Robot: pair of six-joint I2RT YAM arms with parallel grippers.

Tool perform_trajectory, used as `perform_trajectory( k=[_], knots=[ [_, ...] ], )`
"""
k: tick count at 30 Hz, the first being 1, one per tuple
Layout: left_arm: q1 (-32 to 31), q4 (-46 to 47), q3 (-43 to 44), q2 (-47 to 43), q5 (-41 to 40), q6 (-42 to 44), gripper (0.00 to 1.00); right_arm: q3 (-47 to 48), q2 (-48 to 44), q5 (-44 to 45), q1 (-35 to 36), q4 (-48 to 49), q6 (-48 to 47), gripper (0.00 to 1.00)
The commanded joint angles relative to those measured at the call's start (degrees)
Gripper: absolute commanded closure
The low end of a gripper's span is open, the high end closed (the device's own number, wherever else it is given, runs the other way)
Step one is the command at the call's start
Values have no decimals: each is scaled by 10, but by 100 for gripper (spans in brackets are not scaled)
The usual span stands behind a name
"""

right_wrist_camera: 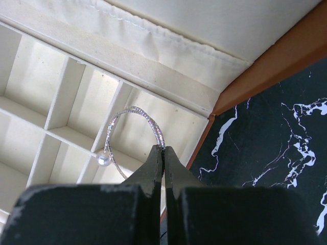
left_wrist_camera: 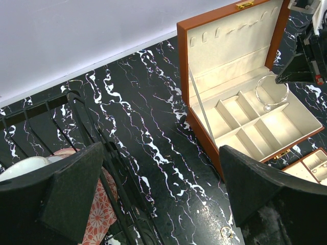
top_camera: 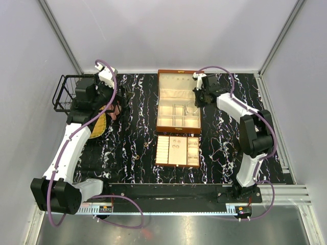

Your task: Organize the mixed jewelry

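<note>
My right gripper [right_wrist_camera: 163, 149] is shut on a thin silver bangle [right_wrist_camera: 134, 108] that carries a pearl [right_wrist_camera: 103, 159]. It holds the loop just above the back right compartment of the open brown box [top_camera: 178, 129]. The left wrist view shows the same bangle [left_wrist_camera: 257, 93] hanging from the right gripper's tips over the cream dividers. My left gripper [left_wrist_camera: 161, 168] stands wide open above the black marble, left of the box, with nothing between its fingers. A small gold ring [left_wrist_camera: 226, 233] lies on the marble under its right finger [left_wrist_camera: 265, 194].
A removable cream tray [top_camera: 177, 165] sits on the marble in front of the box. A black wire basket [top_camera: 64, 94] stands at the far left, with a yellow plate [top_camera: 99, 125] and a red patterned piece [left_wrist_camera: 99, 214] beside it. The box lid [top_camera: 179, 76] stands upright behind.
</note>
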Motion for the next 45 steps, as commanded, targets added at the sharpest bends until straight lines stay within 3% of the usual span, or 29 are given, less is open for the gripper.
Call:
perform_trajectory(
  k=[1,27,32,37,40,45],
  knots=[
    [-2,33,-1,-16,-5,-3,1,3,8,13,7,28,-4,100],
    [-1,35,-4,-16,2,-3,1,3,41,37,10,35,-19,99],
    [-2,34,-4,-18,3,-3,1,3,38,34,12,29,-19,87],
    [-2,35,-4,-20,3,-2,1,8,28,37,12,19,-16,63],
    [-2,35,-4,-20,3,-2,1,12,18,40,12,13,-17,57],
    [-2,34,-5,-21,3,-1,1,18,-19,33,12,-10,-22,57]
  ],
)
